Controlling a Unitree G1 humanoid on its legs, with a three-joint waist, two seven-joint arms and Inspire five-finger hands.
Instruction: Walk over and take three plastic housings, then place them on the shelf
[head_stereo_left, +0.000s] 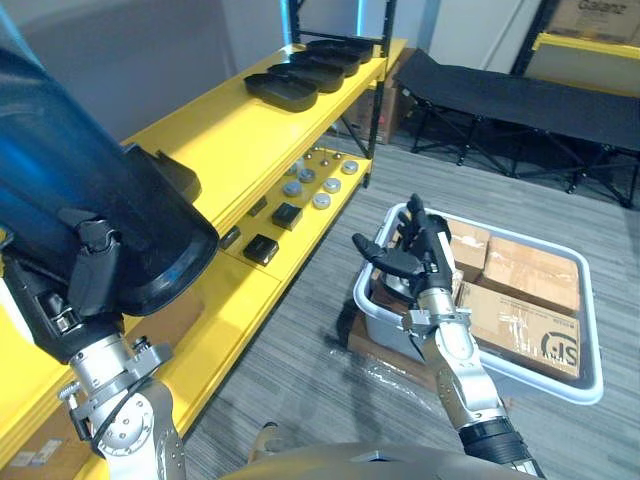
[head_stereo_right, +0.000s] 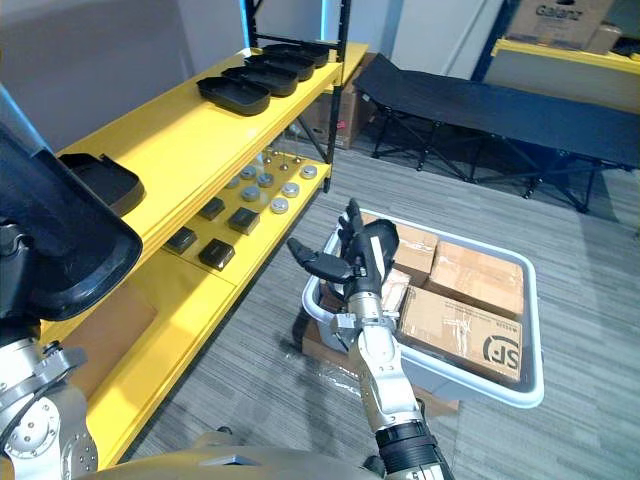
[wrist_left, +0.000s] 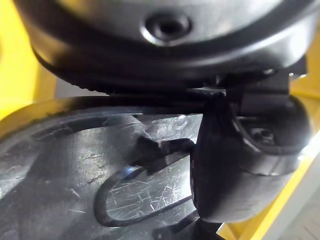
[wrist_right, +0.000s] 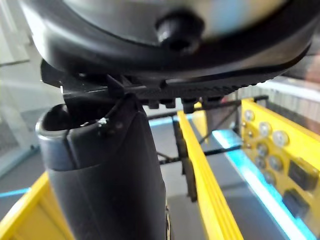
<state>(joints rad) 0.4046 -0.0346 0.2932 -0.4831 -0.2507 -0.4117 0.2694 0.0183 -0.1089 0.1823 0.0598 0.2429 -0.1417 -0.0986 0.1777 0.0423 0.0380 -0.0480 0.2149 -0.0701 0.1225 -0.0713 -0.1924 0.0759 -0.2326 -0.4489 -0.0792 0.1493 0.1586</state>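
The left hand (head_stereo_left: 72, 288) is at the near end of the yellow shelf (head_stereo_left: 235, 130), with its fingers and thumb clamped on the rim of a large dark plastic housing (head_stereo_left: 90, 170). The left wrist view shows the thumb pressed against the glossy shell. The housing is tilted above the shelf's top board and not yet resting on it, and its long side seems to run roughly across the shelf, though it is too close to the camera to be sure. Just past it along the shelf, a second housing (head_stereo_right: 105, 180) already lies flat on the top board. Beyond that is a bare stretch of board, and at the far end of the shelf a row of more housings (head_stereo_left: 310, 65) lies side by side. The coming move likely turns on this: free board lies straight ahead of the held housing and a little further along the shelf, so it should go down beside the nearer housing and not on top of it. On the shelf's lower board sit small black boxes (head_stereo_left: 262, 248) and metal discs (head_stereo_left: 322, 200). To the right, well away from the shelf on the aisle side, the right hand (head_stereo_right: 362, 255) is raised with fingers straight and thumb spread, holding nothing, above a grey bin (head_stereo_right: 532, 330) of cardboard boxes (head_stereo_left: 525, 270). The left hand is much nearer the shelf.
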